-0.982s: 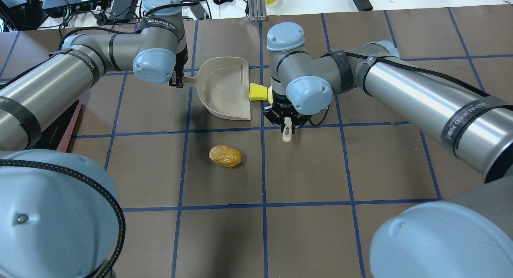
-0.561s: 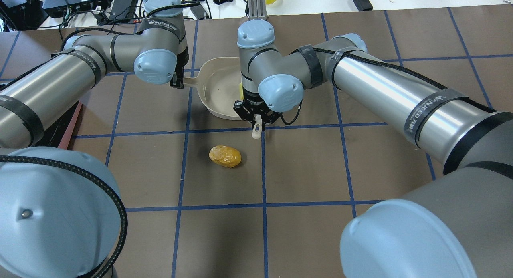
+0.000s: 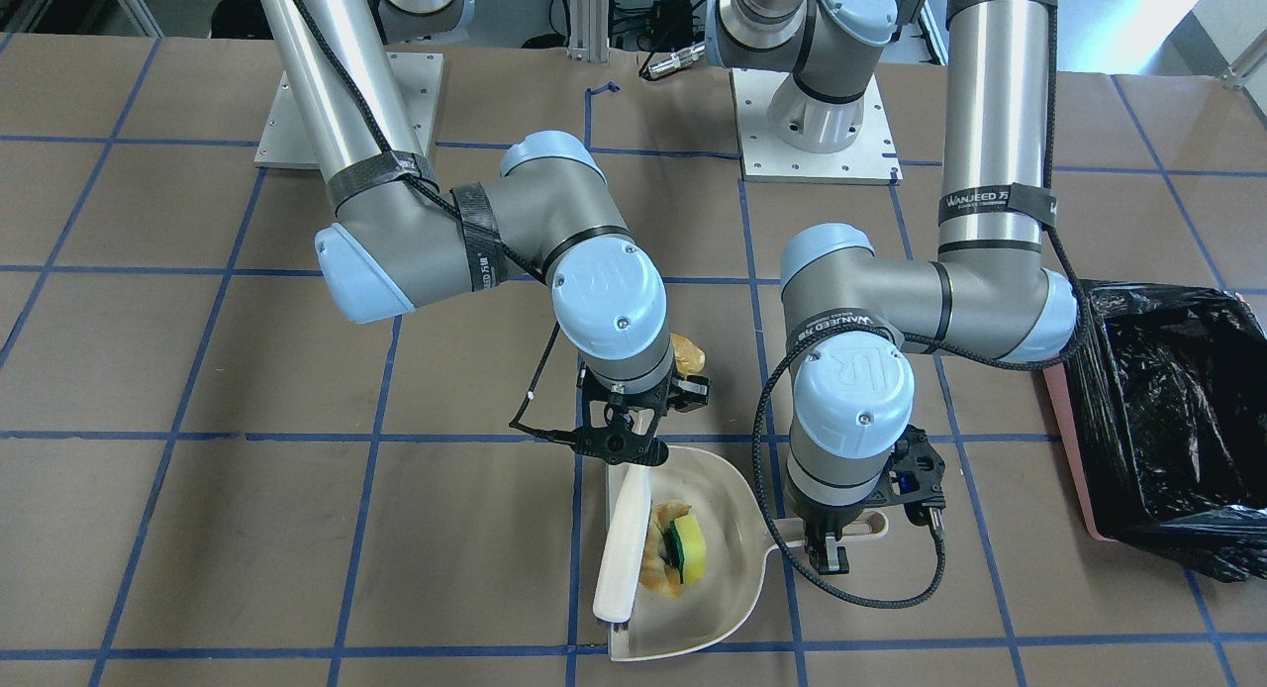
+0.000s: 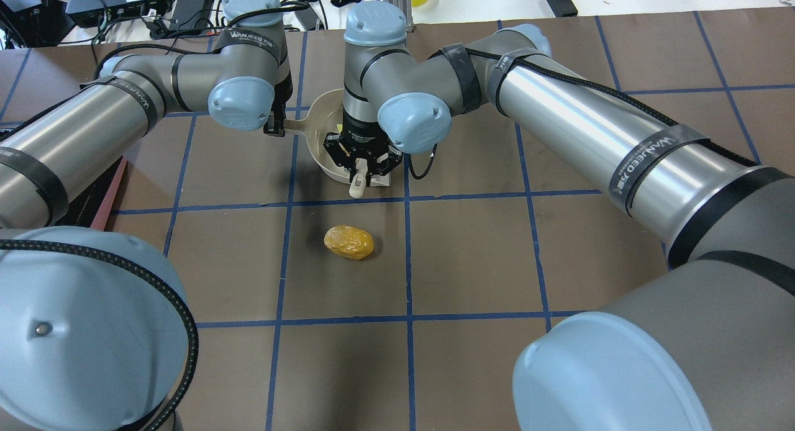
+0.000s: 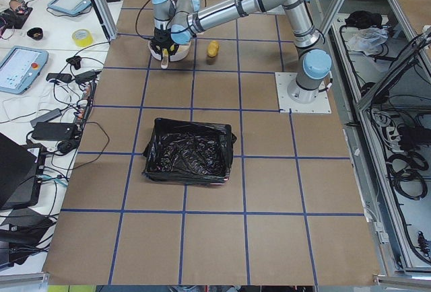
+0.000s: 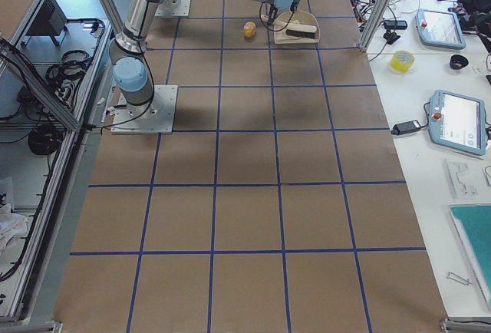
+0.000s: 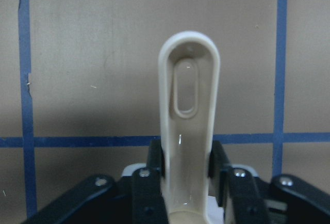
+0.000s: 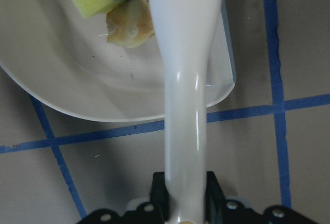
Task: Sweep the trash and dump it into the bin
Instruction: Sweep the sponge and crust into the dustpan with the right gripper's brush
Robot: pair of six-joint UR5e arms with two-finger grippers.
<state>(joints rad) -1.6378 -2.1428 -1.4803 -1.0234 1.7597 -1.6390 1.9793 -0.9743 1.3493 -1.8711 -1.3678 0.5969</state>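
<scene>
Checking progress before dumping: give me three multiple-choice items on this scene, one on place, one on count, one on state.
1. The yellow-brown potato-like lump lies: A in the beige plastic dustpan; B in a pincer; C on the brown table.
2. Scraps inside the dustpan: A two; B none; C three.
3. The left pincer is: A open; B shut on the dustpan's handle; C out of view.
Key: C, the lump sits apart from the pan; A, yellow-green sponge piece and pale crescent rind; B, it clamps the handle.
</scene>
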